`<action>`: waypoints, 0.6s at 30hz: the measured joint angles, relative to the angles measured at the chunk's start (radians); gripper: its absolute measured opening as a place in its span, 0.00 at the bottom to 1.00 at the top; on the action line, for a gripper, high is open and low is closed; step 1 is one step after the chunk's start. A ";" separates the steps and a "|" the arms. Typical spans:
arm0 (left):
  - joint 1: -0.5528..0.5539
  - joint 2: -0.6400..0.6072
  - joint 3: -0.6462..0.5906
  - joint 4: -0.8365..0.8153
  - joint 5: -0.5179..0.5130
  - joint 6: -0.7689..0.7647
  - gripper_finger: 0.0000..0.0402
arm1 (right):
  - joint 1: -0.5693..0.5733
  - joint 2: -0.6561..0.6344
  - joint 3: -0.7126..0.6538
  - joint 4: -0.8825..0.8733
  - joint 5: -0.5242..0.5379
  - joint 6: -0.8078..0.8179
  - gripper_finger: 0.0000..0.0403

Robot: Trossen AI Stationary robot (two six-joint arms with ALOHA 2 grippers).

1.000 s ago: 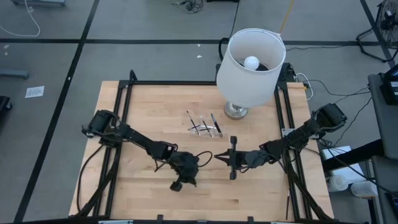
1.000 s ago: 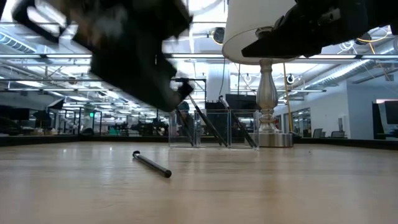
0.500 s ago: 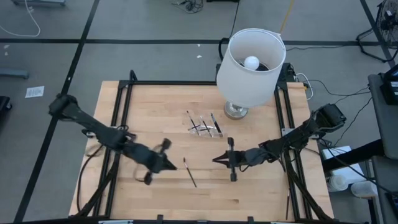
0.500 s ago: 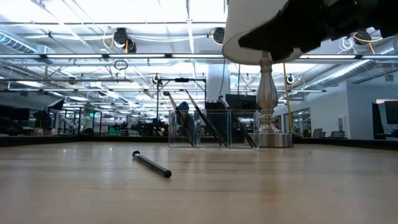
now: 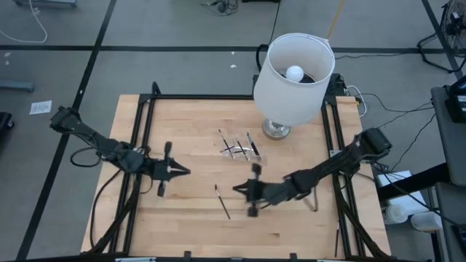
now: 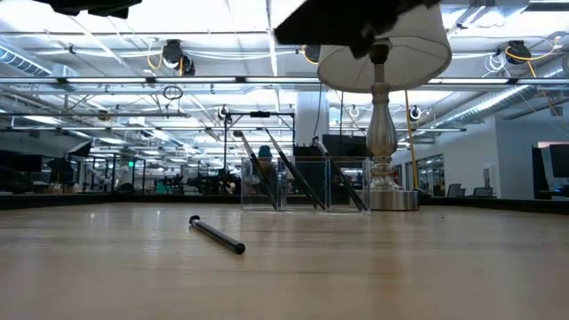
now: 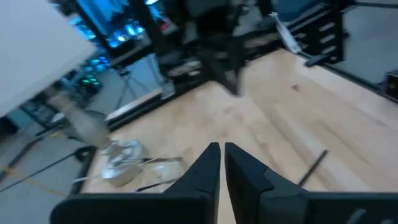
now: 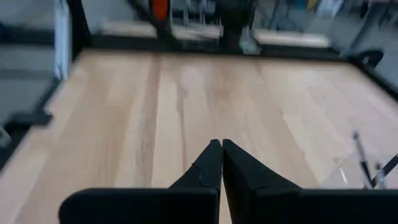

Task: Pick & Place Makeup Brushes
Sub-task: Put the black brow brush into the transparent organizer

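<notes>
Since the earlier frame, the left gripper [image 5: 183,171], fingers closed on nothing, has withdrawn toward the table's left side. The right gripper [image 5: 237,189], likewise clenched and empty, has advanced toward the loose makeup brush [image 5: 222,201] lying on the table [image 5: 182,218]. The remaining brushes [image 5: 234,144] stand in the clear holder [image 5: 247,153] beside the lamp [image 5: 293,69].

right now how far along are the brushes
Several brushes already stand in the clear holder near the lamp. Nothing is in hand: the left gripper and right gripper are both shut and empty. One loose brush lies on the table.
</notes>
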 joint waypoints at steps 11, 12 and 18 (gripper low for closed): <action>0.000 -0.117 -0.002 -0.053 -0.095 0.067 0.10 | 0.000 0.345 0.706 -0.733 0.001 0.292 0.00; 0.000 -0.118 -0.002 -0.053 -0.095 0.076 0.10 | -0.003 0.370 0.731 -0.750 0.000 0.320 0.00; 0.001 -0.119 -0.002 -0.085 -0.093 0.077 0.10 | -0.035 0.479 0.754 -0.708 -0.051 0.478 0.05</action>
